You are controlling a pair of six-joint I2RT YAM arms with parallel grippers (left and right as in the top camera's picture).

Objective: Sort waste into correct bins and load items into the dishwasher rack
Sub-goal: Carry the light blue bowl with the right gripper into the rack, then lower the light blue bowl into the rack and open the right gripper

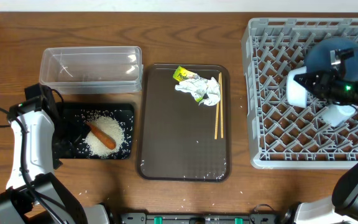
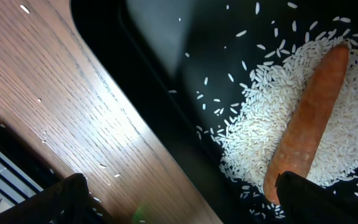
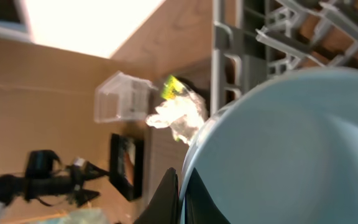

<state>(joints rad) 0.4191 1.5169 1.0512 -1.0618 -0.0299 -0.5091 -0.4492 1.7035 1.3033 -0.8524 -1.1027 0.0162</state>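
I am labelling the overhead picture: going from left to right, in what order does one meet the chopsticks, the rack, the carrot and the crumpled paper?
carrot → crumpled paper → chopsticks → dishwasher rack

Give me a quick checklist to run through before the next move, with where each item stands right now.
1. The left end effector is open: ok, fingers wide apart over the tray edge.
2. The carrot and rice are in the black tray: ok.
3. The right end effector is shut on the light-blue bowl: ok, pinching its rim.
4. The bowl is seated in the dishwasher rack: cannot tell.
5. The crumpled paper and wrapper are binned: not ok, both lie on the brown tray.
6. The chopsticks are racked: not ok, they are on the brown tray.
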